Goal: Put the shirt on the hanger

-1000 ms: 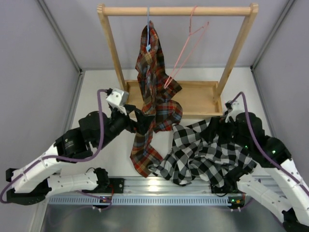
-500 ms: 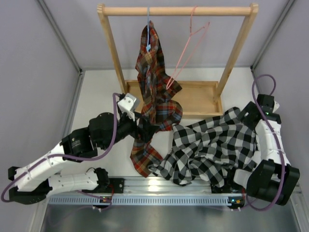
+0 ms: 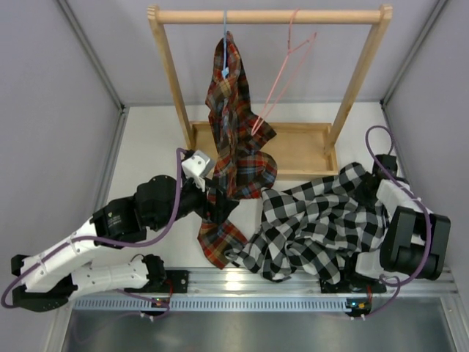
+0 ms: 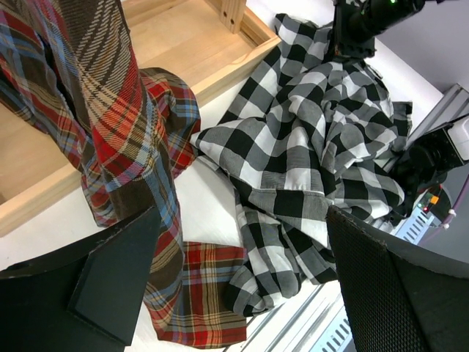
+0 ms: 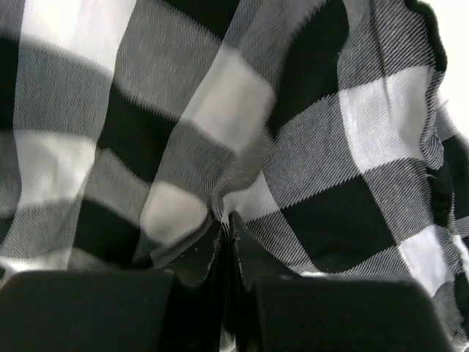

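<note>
The black-and-white check shirt (image 3: 315,220) lies crumpled on the table in front of the rack, right of centre. The pink wire hanger (image 3: 282,73) hangs bare and tilted from the rack's top bar. My right gripper (image 3: 371,189) is at the shirt's far right edge. In the right wrist view its jaws (image 5: 229,220) are shut on a pinched fold of the shirt (image 5: 322,147). My left gripper (image 4: 243,213) stands open and holds nothing, raised beside the hanging tartan shirt (image 4: 124,132), with the check shirt (image 4: 315,125) beyond it.
A wooden rack (image 3: 267,16) with a tray base (image 3: 300,147) stands at the back. A red tartan shirt (image 3: 233,125) hangs from it on a light blue hanger, its tail reaching the table. A metal rail (image 3: 249,282) runs along the near edge.
My right arm swung off the shirt to its right side, and its jaws closed on the shirt's edge. My left arm moved down a little.
</note>
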You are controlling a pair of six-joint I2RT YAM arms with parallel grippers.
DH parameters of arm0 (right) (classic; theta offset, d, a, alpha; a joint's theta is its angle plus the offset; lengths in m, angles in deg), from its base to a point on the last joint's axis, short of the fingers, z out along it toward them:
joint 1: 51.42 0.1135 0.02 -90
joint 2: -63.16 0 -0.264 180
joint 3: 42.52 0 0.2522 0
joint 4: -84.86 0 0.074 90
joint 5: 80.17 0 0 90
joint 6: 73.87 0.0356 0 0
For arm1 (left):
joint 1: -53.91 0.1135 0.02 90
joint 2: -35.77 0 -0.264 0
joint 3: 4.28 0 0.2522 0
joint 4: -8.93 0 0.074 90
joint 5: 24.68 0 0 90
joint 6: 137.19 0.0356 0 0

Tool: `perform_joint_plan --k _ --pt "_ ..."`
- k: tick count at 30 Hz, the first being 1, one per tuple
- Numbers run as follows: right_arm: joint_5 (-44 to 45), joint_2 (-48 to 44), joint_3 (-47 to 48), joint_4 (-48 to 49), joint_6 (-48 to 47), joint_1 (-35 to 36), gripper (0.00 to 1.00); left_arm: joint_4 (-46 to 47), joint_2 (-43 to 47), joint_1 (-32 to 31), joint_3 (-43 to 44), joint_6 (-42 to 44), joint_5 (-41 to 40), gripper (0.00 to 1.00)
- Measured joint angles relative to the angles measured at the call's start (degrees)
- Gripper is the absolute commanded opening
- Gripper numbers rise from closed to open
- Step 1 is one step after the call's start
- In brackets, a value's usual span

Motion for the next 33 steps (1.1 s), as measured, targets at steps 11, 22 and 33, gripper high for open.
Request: perform_joint_plan --k 11,22,33 --pt "-2.21 -26.03 9.25 -2.71 6.21 28.72 0.0 -0.17 0.94 0.0 0.0 -1.29 -6.12 0.98" --pt "4.07 -27.56 9.75 -1.31 17.4 63.1 0.0 2.05 6.88 0.0 -0.48 -5.05 -17.57 0.98" --pt "6.14 -21.29 15.34 -0.83 14.86 64.57 0.0 3.08 6.8 0.0 -3.45 -6.16 -13.84 0.98"
